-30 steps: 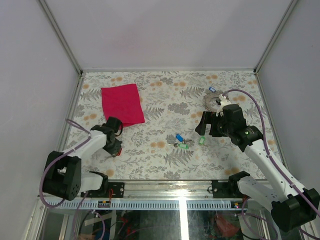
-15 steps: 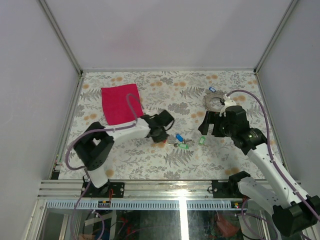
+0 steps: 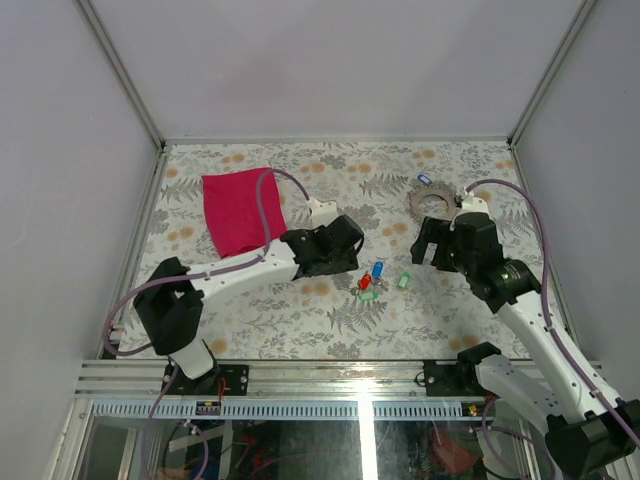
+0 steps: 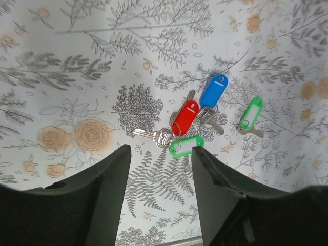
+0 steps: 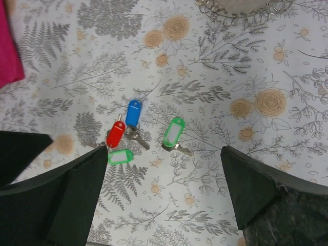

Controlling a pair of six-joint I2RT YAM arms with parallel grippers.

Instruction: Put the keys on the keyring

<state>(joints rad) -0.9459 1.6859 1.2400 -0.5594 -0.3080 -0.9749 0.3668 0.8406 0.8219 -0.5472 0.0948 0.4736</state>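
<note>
The keys (image 4: pixel 197 120) lie just ahead of the left tool (image 4: pixel 161 152) (jaws half-spread, empty), nearer it than the wide-spread right tool (image 5: pixel 164 149).

The left arm (image 3: pixel 232 270) comes up from its base at the near left, folds at the elbow and stretches low to the right toward the centre. Its left gripper (image 4: pixel 161 151) points downward with the jaws parted and nothing between them. The right arm (image 3: pixel 528 318) rises from the near right and leans far and leftward. The right gripper (image 5: pixel 161 154) hangs above the surface, jaws spread wide and empty.
</note>
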